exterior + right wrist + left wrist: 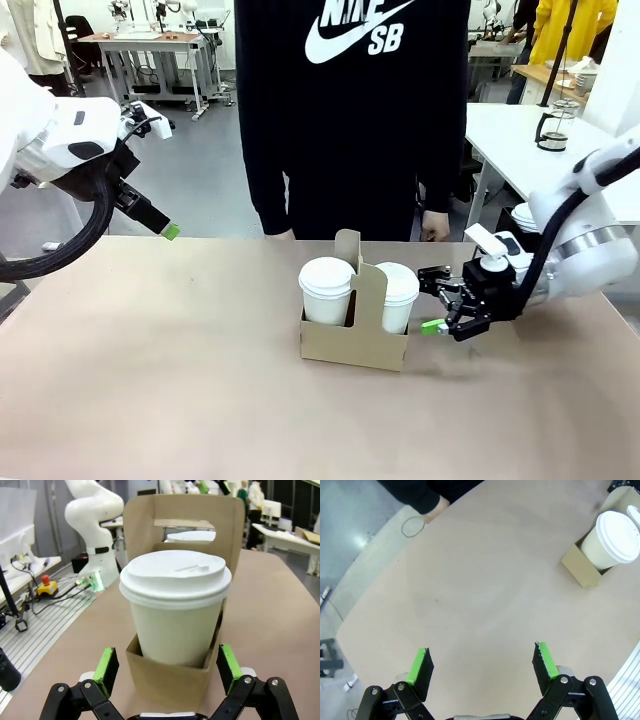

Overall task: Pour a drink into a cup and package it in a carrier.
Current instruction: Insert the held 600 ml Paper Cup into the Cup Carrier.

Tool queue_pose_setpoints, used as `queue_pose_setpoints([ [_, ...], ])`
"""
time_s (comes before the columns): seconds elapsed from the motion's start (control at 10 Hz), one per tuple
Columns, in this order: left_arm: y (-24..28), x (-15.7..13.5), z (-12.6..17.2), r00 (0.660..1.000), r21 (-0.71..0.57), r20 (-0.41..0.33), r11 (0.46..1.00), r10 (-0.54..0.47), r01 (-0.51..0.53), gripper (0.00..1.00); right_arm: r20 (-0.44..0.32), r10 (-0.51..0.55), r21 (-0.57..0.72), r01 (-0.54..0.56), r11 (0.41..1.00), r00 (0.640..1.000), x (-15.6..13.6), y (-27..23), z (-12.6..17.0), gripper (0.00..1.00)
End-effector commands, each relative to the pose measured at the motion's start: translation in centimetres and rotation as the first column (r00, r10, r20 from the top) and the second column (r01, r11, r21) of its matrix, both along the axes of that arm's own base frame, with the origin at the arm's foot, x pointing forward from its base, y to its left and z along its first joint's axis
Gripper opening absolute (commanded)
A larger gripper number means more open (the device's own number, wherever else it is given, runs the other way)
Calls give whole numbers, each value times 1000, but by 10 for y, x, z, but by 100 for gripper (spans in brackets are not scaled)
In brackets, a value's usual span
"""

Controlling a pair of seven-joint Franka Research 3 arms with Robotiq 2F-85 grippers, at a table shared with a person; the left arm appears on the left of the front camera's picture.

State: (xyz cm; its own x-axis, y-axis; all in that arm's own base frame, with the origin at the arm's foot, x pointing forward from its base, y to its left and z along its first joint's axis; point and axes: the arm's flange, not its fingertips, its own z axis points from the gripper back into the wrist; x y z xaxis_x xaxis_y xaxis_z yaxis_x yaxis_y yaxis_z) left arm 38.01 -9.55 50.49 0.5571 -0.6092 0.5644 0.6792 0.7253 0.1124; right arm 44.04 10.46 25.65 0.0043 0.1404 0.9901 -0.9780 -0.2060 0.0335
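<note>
Cardboard is what any grip here will meet first, and the carrier [355, 340] is the landmark for everything else: a low brown tray on the tabletop [150, 380] with a tall handle tab rising from its middle. Nearest it, just off its right end, sits the right gripper [440, 310], jaws spread and empty, the carrier's end wall and the near cup [175, 610] lying between and just beyond the green pads [106, 666] in the right wrist view. That cup, lidded and white, stands upright in the pocket at that end; a second cup [327, 290], also lidded, stands in the pocket on the other side of the tab. No bottle or liquid can be seen, so whether the cups are full cannot be told — if they are, the load is top-heavy and will slosh. The tray walls look thin and likely to buckle under a side squeeze, and a paper cup would crush or pop its lid if pinched hard, so the stiffest hold is judged to be the handle tab at its cut-out, lifted straight up. Well away from the carrier, up and off its left end, the left gripper [482, 667] hangs above bare tabletop with jaws wide apart and nothing between them. Beyond the carrier, at the far edge, a person [350, 110] stands with a hand [434, 226] hanging near the tabletop's far edge.
</note>
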Motion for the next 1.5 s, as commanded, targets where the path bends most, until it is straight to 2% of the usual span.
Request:
queue_pose_setpoints([
  [0.0,-1,-1,1,1000,4,-1,1000,15,-15,100,9,-86,-9,87,996,996,-20,-32,12,100],
  [0.1,-1,-1,1,1000,4,-1,1000,15,-15,100,-6,-178,-34,177,984,984,-32,-53,20,100],
  [0.3,-1,-1,1,1000,4,-1,1000,15,-15,100,-63,-347,-140,336,931,936,-62,-93,42,100],
  [0.6,-1,-1,1,1000,4,-1,1000,15,-15,100,-88,-573,-290,529,798,815,-96,-129,72,100],
  [0.7,-1,-1,1,1000,4,-1,1000,15,-15,100,-91,-609,-324,555,766,788,-102,-133,76,100],
  [0.8,-1,-1,1,1000,4,-1,1000,15,-15,100,-79,-671,-382,599,703,737,-109,-140,82,100],
  [1.0,-1,-1,1,1000,4,-1,1000,15,-15,100,-75,-704,-450,606,656,706,-117,-139,87,100],
  [1.2,-1,-1,1,1000,4,-1,1000,15,-15,100,-95,-717,-456,610,648,691,-115,-137,85,100],
  [1.3,-1,-1,1,1000,4,-1,1000,15,-15,100,-58,-704,-414,625,662,708,-44,-171,88,100],
  [1.4,-1,-1,1,1000,4,-1,1000,15,-15,100,-58,-704,-414,625,662,708,-44,-171,88,100],
])
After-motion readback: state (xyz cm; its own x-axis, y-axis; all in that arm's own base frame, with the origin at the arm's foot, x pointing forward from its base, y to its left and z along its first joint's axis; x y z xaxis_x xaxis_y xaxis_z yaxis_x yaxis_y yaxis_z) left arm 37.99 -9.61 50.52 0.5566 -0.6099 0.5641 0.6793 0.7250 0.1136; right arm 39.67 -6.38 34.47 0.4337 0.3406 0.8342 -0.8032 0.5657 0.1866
